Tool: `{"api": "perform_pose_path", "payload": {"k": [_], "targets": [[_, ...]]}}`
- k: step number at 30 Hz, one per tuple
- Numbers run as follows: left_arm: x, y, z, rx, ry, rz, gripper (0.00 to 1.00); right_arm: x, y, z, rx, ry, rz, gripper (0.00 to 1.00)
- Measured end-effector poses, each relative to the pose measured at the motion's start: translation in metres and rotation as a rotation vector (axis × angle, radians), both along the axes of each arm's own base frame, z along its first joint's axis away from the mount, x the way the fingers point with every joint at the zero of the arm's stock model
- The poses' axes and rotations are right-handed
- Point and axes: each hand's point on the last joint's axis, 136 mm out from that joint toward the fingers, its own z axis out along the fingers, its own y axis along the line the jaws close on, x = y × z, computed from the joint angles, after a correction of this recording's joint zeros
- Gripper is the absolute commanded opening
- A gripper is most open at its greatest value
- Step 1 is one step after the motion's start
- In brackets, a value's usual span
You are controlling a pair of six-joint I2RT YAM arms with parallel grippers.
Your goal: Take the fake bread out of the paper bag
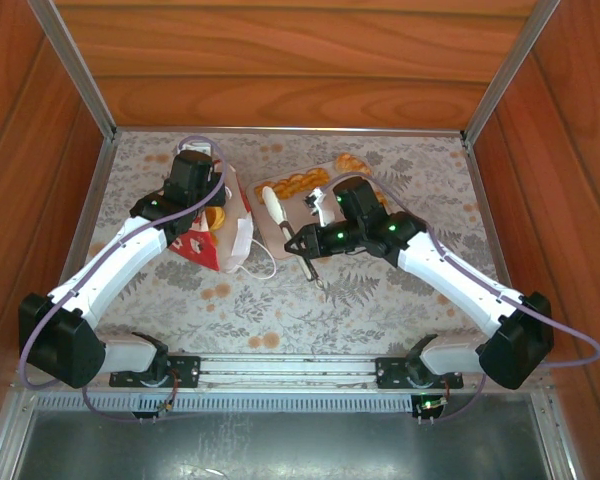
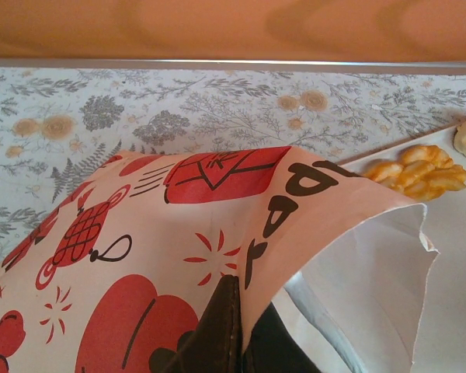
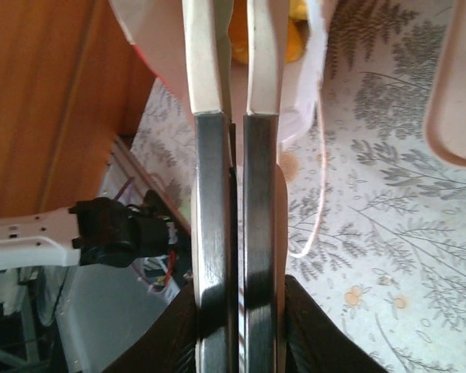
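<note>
The left gripper [image 2: 237, 330] is clamped on the rim of the paper bag [image 1: 230, 238], left of the desk's [image 1: 420, 290] middle, with fake bread [image 1: 216, 217] inside. Just right, the right gripper [image 3: 239, 47] is nearly closed and holds white-tipped tongs. Other pieces [image 1: 298, 183] lie on the tray [image 1: 295, 212].

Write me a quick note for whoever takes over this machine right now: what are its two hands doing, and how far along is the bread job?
Left gripper: fingers shut on the rim of the white paper bag with red patterns.
Right gripper: fingers almost together around white-tipped tongs, pointing at the bag's mouth.
Done: several glossy golden toy pastries lie on the flat beige tray, among them a braided loaf.
Left to do: at least one yellow-orange piece shows inside the bag. Whether more are in there I cannot tell.
</note>
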Motion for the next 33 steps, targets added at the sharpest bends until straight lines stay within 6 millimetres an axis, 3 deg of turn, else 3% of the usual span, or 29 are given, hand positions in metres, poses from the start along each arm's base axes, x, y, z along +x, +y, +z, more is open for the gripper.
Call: {"api": "perform_pose_path", "payload": {"k": [13,20,26,33], "targets": [[0.002,-0.001,-0.001,0.001,-0.004,-0.001,0.0,-0.01,0.015,-0.004,0.029,0.114,0.074,0.41],[0.002,-0.001,-0.001,0.001,-0.004,-0.002,0.0,-0.01,0.029,0.005,0.03,0.122,0.107,0.41],[0.003,-0.002,-0.001,0.001,-0.004,-0.002,0.0,-0.003,0.044,-0.008,-0.03,0.182,0.115,0.39],[0.005,-0.003,-0.003,0.0,-0.003,-0.004,0.0,0.021,0.062,-0.035,-0.175,0.24,0.076,0.37]]}}
